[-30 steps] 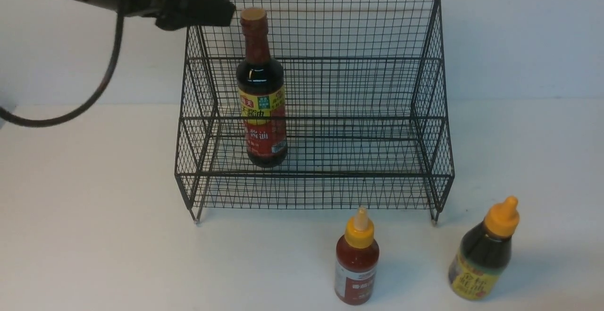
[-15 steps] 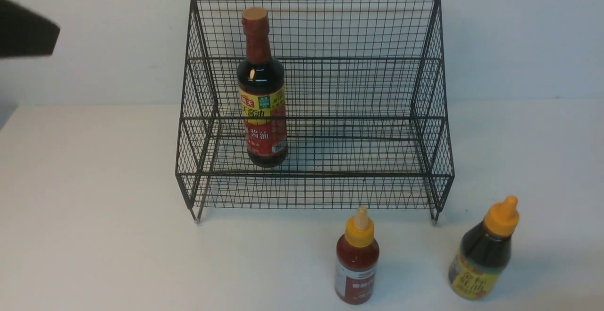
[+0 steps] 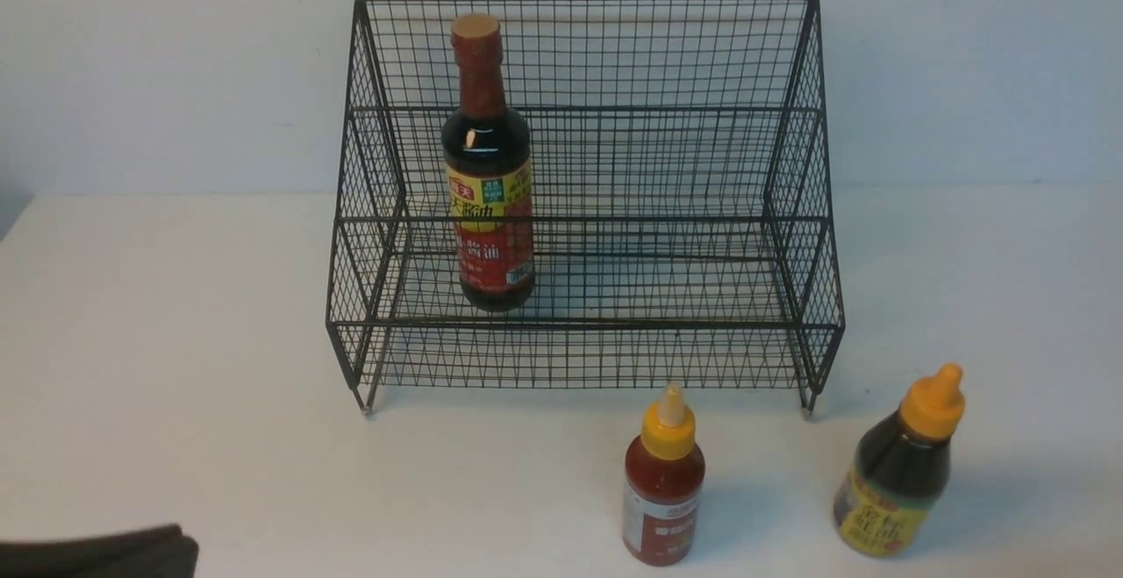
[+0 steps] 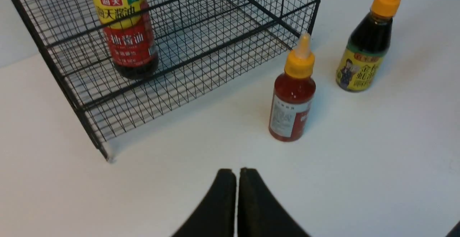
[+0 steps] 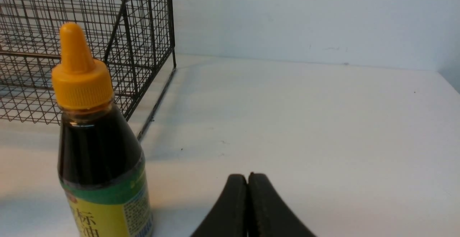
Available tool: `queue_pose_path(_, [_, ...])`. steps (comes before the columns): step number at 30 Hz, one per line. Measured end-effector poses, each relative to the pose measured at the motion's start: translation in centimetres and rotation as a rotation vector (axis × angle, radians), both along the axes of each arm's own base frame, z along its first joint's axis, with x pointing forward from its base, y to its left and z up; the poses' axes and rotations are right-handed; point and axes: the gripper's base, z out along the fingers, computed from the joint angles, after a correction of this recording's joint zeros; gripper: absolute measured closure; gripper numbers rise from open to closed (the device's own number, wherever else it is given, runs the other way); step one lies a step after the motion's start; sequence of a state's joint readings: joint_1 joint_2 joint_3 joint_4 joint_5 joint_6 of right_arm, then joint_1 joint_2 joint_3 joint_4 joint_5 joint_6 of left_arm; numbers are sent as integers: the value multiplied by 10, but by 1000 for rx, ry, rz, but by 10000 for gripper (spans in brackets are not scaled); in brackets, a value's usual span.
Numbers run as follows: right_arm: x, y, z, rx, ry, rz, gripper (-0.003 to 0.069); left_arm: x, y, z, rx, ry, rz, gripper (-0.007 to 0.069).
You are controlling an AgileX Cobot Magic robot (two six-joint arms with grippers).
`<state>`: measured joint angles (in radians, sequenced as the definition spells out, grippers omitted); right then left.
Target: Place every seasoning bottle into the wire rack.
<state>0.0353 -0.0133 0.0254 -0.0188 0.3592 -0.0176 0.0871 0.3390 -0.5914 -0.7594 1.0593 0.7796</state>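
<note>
A tall dark bottle with a red-yellow label and tan cap stands upright on the lower tier of the black wire rack, towards its left. On the table in front of the rack stand a small red bottle with a yellow nozzle cap and, to its right, a squat dark bottle with an orange-yellow cap. My left gripper is shut and empty, low at the near left. My right gripper is shut, empty, beside the squat bottle.
A pale wall rises just behind the rack. The white table runs out to the left and right of the rack.
My left arm has pulled back from beside the tall bottle's cap, out to the left and down to the near left corner, its jaws closing. The bottles have not moved.
</note>
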Motion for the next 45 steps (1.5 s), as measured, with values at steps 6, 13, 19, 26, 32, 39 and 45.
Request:
queue_pose_path(6, [0, 0, 0, 0, 0, 0, 673, -19, 2, -21, 74, -183, 24, 629])
queue_pose_path(13, [0, 0, 0, 0, 0, 0, 673, -10, 10, -22, 50, -293, 144, 629])
queue_pose_path(19, [0, 0, 0, 0, 0, 0, 673, 7, 19, -50, 26, -289, 260, 629])
queue_pose_path(26, [0, 0, 0, 0, 0, 0, 673, 11, 35, -98, 36, -236, 442, 629])
queue_pose_path(32, [0, 0, 0, 0, 1, 0, 673, 10, 47, -133, -3, -182, 595, 629])
queue_pose_path(39, [0, 0, 0, 0, 1, 0, 673, 11, 48, -148, 15, -149, 580, 629])
queue_pose_path(45, [0, 0, 0, 0, 1, 0, 673, 11, 45, -148, 18, -153, 522, 629])
